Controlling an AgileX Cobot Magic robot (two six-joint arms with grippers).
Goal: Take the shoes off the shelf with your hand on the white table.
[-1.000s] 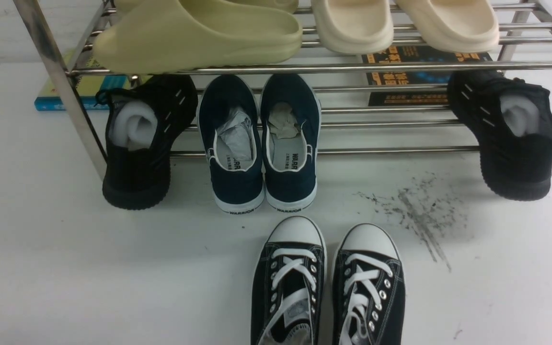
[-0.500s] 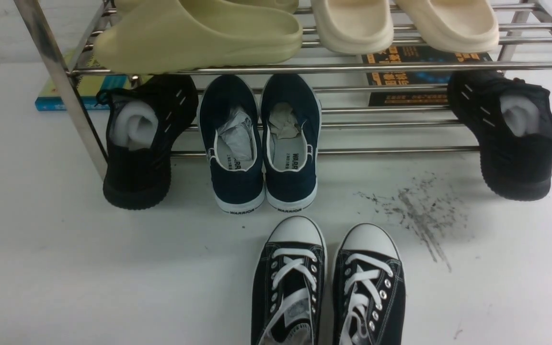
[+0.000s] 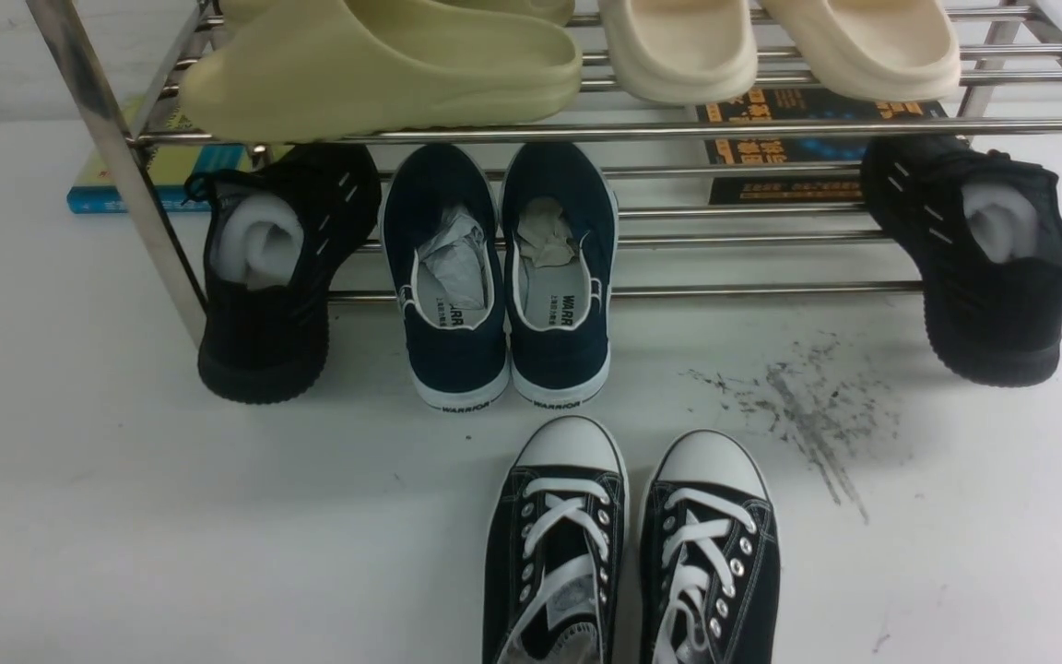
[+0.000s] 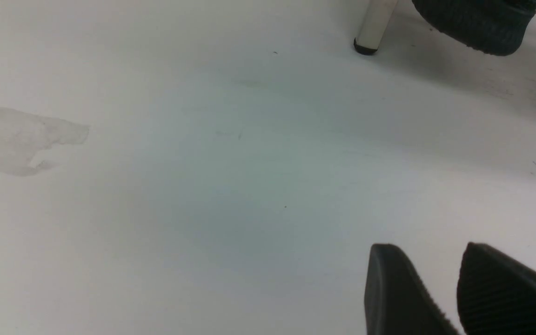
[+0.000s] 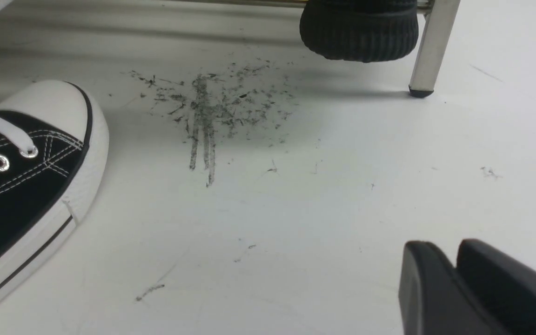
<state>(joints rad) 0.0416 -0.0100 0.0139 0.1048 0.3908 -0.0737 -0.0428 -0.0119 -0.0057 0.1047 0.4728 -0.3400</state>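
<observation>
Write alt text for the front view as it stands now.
A pair of black canvas sneakers with white laces stands on the white table, toes toward a chrome rack. Its lower tier holds navy slip-ons between two black knit shoes; the upper holds olive and cream footwear.

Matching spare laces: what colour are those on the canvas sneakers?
White; clearest in the front view.
</observation>
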